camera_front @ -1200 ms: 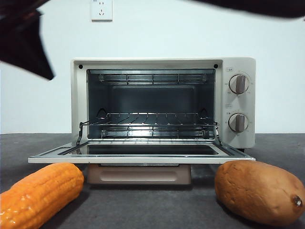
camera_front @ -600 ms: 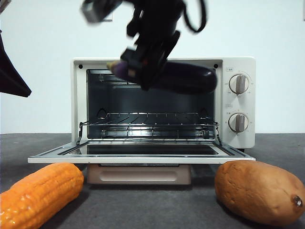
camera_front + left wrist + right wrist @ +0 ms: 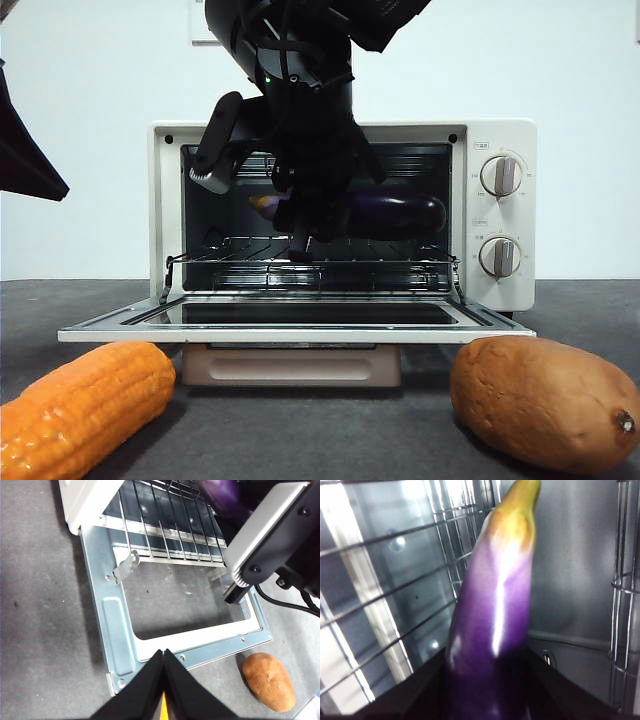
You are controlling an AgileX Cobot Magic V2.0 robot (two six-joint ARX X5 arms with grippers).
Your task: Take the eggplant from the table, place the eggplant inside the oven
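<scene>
The right hand pinched the eggplant inside the oven, just above the rack. It probably needed lowering level onto the wires before release. The left hand, pressed together, waited over the door.

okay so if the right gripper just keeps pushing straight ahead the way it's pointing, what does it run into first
Probably the oven's back wall. The right gripper, shut on the eggplant, points into the cavity over the wire rack, and the eggplant's stem tip would likely touch first. Depth is unclear.
</scene>
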